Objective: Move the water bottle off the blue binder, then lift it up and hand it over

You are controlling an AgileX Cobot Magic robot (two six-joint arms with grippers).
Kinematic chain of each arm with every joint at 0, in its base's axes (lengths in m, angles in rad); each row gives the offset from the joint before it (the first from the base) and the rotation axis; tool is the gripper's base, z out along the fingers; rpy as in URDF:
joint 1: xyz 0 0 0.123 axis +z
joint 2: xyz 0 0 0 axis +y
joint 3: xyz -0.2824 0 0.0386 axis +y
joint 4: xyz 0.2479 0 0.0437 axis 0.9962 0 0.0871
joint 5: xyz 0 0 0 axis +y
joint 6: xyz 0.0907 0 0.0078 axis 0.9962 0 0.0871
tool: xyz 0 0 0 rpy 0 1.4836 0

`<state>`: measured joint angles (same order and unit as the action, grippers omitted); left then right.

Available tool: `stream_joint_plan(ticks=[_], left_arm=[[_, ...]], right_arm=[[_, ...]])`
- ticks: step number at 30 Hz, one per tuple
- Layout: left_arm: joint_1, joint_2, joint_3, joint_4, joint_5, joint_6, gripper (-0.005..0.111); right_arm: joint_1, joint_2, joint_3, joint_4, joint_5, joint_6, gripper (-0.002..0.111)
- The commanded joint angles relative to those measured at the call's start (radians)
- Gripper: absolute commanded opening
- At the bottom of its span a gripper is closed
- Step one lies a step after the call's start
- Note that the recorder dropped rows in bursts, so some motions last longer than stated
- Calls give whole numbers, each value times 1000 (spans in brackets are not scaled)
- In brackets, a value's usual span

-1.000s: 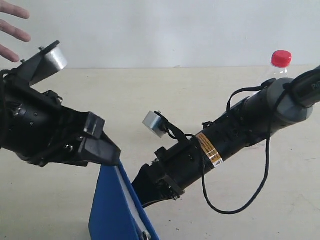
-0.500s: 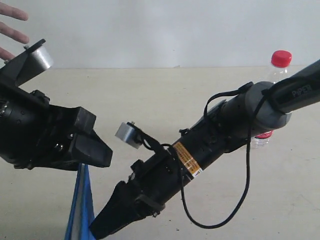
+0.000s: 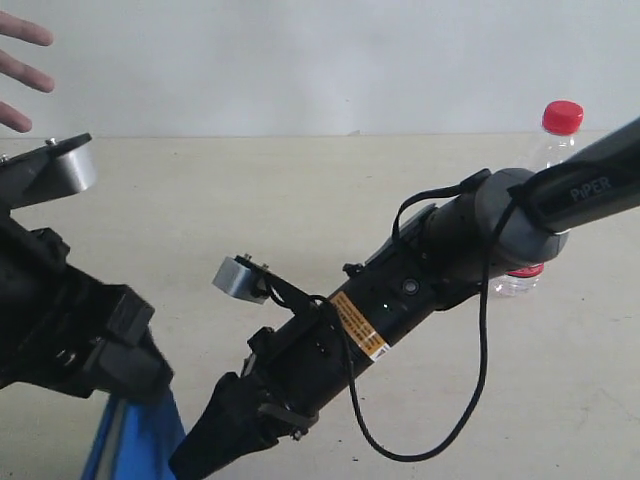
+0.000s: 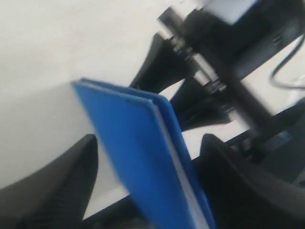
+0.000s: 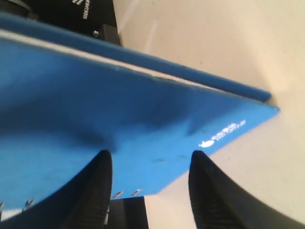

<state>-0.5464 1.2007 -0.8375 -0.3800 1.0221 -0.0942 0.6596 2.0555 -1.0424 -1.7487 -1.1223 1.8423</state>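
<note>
water bottle (image 3: 555, 140) stands upright toward the far right of the desk (image 3: 300, 190), clear of the blue binder (image 3: 140, 445), half hidden behind the right arm. binder is at the near left edge, tipped up rather than lying flat.

left gripper (image 4: 150, 138): fingers wide, binder's edge slanting between them. cannot tell whether it is pinched. right gripper (image 5: 150, 157): fingers apart, the cover's face beyond them, nothing clamped.

a person's hand (image 3: 20, 70) waits far left.

judgement: binder is stiff and moderately heavy, with a slick cover and loose leaves that could splay open. best held near the spine, both covers together.
</note>
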Motion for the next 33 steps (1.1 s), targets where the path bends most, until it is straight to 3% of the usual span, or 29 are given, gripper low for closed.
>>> stream_joint_plan(ticks=[1, 7, 15, 22, 26, 28, 33], left_arm=[[-2, -8, -6, 76, 39, -24, 56], [-2, -8, -2, 91, 17, -24, 54], [-2, -8, 136, -13, -144, -17, 16], [-2, -8, 200, -13, -191, 3, 12], [-2, -8, 194, -13, -248, 17, 4], [-2, -8, 184, -6, -258, 24, 5], [-2, -33, 129, 29, -245, 43, 5]], right_arm=[[2, 0, -48, 12, -24, -1, 44], [2, 0, -120, 17, -24, 21, 44], [2, 0, -146, 6, -26, 36, 44], [2, 0, -146, 4, -34, 40, 44], [2, 0, -146, 4, -68, 46, 44], [2, -10, -146, 4, -71, 54, 38], [-15, -75, -146, 4, -85, 37, 10]])
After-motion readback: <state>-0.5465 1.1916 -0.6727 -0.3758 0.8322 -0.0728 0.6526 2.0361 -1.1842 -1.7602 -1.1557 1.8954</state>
